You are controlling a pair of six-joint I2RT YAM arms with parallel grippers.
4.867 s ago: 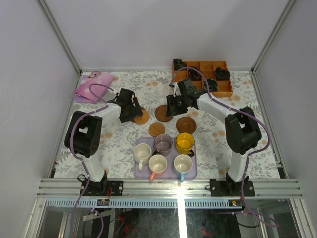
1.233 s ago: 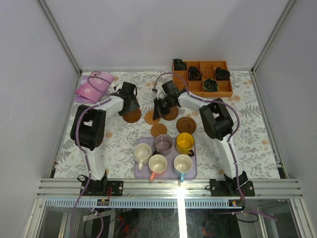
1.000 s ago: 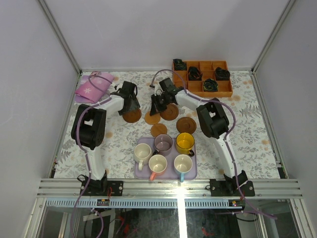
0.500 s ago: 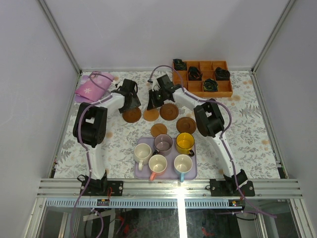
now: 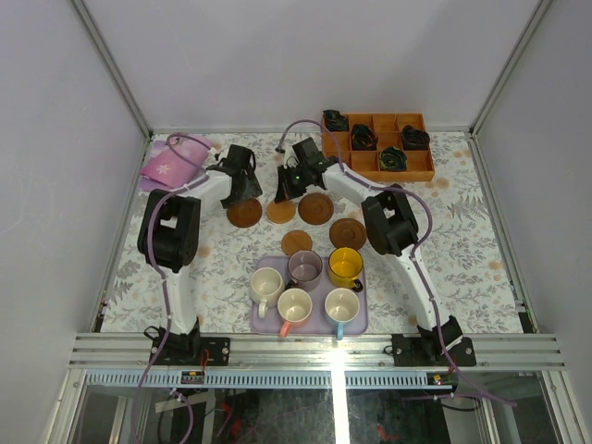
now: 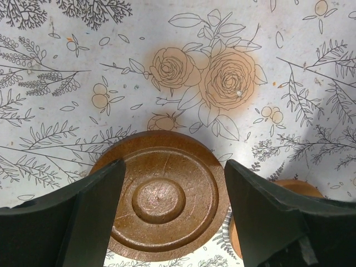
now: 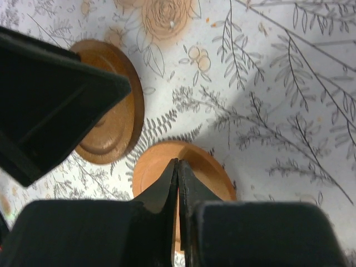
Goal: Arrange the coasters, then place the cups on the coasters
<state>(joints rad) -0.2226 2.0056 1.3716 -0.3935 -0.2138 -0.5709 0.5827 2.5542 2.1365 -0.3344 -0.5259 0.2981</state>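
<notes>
End effector (left, spread), over coaster

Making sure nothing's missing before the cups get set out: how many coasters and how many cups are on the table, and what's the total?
Coasters: 5
Cups: 5
Total: 10

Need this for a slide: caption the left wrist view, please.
Open left gripper framing a ridged brown wooden coaster on the floral tablecloth.
</notes>
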